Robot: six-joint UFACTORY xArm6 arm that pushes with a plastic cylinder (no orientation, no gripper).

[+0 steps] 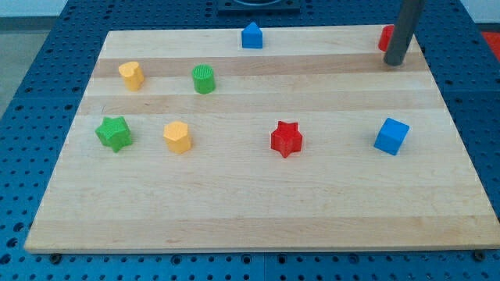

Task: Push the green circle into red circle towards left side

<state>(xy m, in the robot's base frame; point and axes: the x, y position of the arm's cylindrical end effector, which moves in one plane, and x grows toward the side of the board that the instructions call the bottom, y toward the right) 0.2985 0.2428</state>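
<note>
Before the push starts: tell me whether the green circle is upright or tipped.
Upright: the green circle shows its round top face, ribbed side below, resting flat on the board.

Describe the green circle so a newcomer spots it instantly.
On the wooden board, look to the upper left area. The green circle stands right of the yellow block; unlike the green star below, it is a round ridged cylinder.
</note>
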